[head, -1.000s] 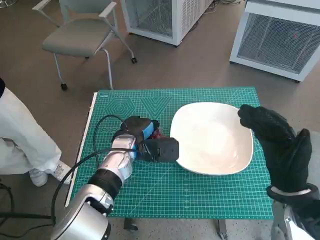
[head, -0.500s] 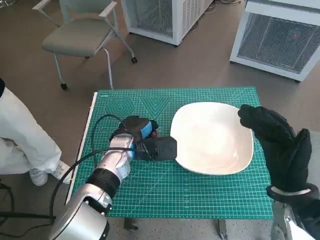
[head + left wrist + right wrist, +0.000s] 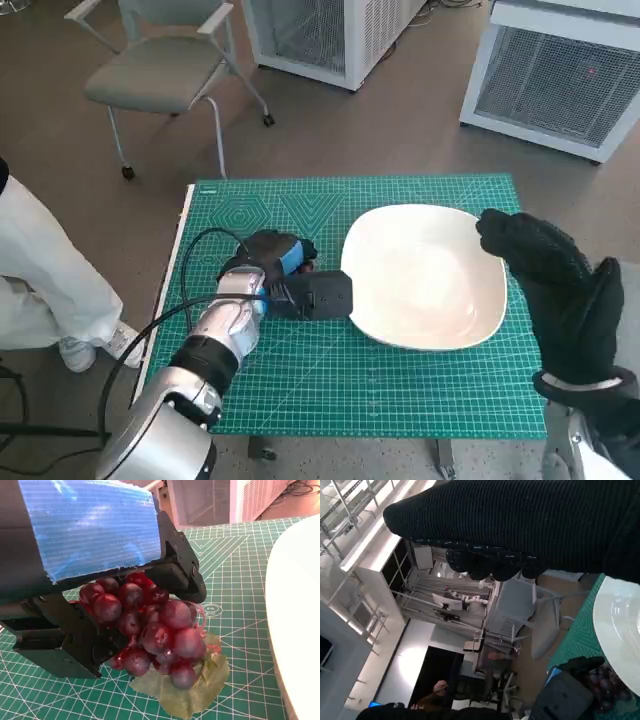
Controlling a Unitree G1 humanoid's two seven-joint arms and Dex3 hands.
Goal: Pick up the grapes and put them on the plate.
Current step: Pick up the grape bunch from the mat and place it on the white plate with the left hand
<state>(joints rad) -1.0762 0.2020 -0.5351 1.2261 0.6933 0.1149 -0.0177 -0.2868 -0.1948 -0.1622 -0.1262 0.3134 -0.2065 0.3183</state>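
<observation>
While left hand point(image 3: 95, 595) grips glossy round grapes point(image 3: 160, 635), smooth white plate point(image 3: 425, 275) nr

Dark red grapes point(image 3: 150, 625) with a pale green leaf point(image 3: 192, 690) sit under the black left hand point(image 3: 285, 275) with blue tape, on a green gridded mat point(image 3: 400, 385). Beside it, a white plate point(image 3: 425, 275); beyond, the black knitted right hand point(image 3: 555, 285).

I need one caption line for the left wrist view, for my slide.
Left hand grips the grapes over the green mat, beside the white plate.
</observation>
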